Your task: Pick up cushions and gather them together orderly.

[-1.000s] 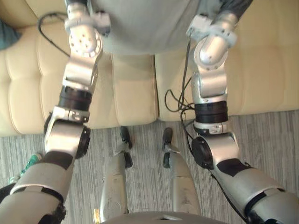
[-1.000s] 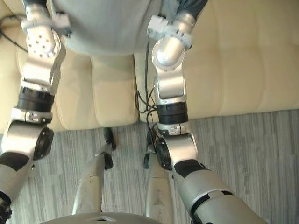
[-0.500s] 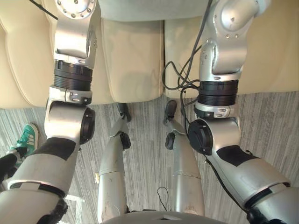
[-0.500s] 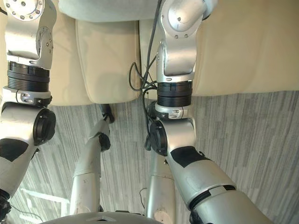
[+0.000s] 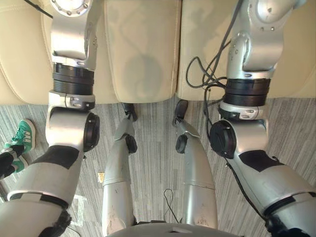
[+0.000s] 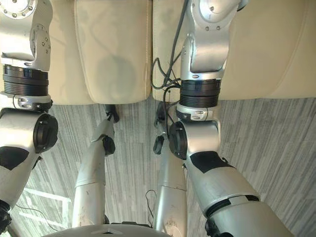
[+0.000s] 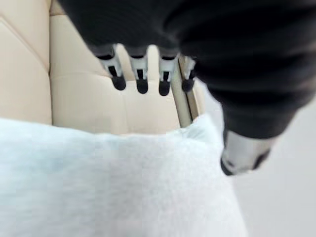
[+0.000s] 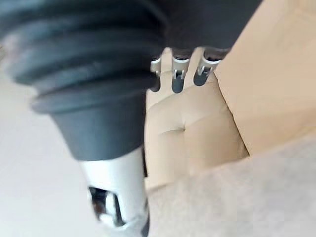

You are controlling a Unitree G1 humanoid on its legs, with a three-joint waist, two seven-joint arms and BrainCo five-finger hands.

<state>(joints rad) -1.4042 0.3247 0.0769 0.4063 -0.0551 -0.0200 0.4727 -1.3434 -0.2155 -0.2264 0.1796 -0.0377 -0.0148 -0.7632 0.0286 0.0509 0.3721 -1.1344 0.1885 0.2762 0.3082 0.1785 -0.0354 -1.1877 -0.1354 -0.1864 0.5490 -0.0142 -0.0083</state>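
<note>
A pale, soft cushion [image 7: 113,187] lies on the cream sofa just below my left hand [image 7: 140,79]. That hand's fingers are straight and stand clear of the fabric, so it is open. My right hand [image 8: 177,79] is open too, its fingers straight above the sofa seat. A grey-beige cushion surface [image 8: 247,197] lies beside it, untouched. I cannot tell whether both views show one cushion. In the eye views both arms reach up over the sofa seat [image 5: 143,54].
The cream sofa's front edge [image 6: 118,98] meets a grey striped carpet [image 5: 301,123]. A person's green shoe [image 5: 19,138] stands on the carpet at the left, close to my left arm.
The camera has tilted down: the sofa's front edge now sits higher in the picture. Both arms stretch further up over the seat.
</note>
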